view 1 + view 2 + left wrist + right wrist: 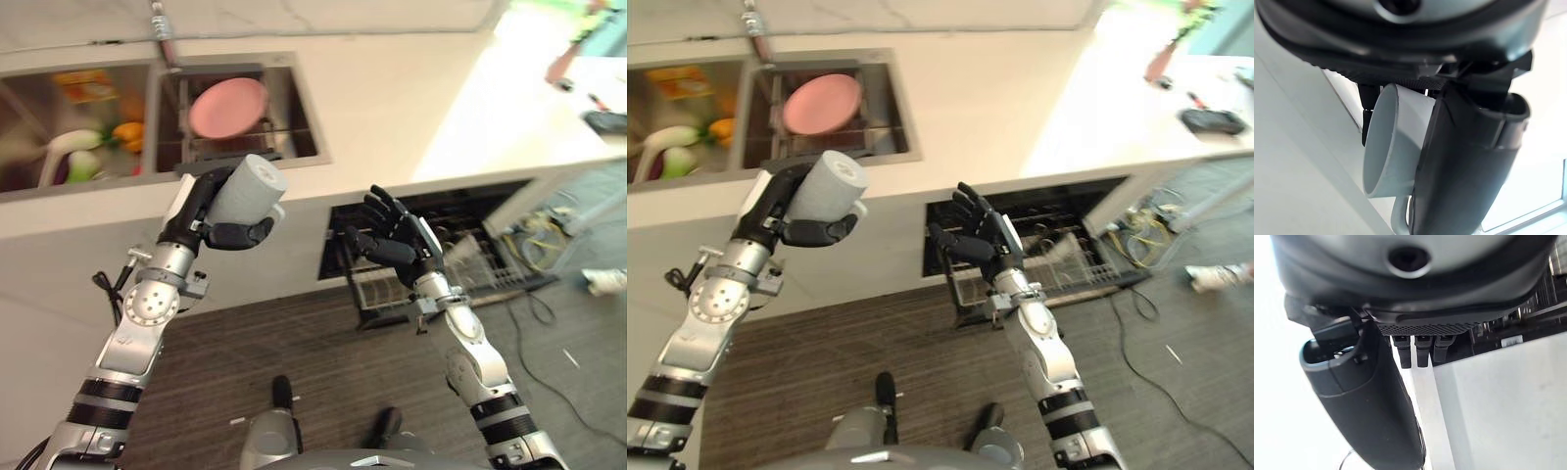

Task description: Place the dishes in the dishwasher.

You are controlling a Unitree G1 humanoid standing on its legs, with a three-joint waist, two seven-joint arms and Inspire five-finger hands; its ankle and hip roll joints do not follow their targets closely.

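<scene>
— Where's the mug (247, 190)?
— Clasped in the left hand (201, 217), at the counter edge (392, 186), 6 o'clock of the sink (294, 108) holding a pink plate (227, 107).
— And the right hand (394, 240)?
— Fingers spread, empty, before the open dishwasher (470, 257).

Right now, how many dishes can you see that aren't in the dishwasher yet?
2: a pale mug held in the left hand, and a pink plate in the sink basin. More may be hidden in the other basin.

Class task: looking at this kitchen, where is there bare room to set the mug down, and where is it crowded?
The left hand holds the mug. Bare countertop lies between the sink and the dishwasher. Crowded: the sink basin holds a pink plate, and the next basin has assorted items. The right hand hovers open before the dishwasher rack.
</scene>
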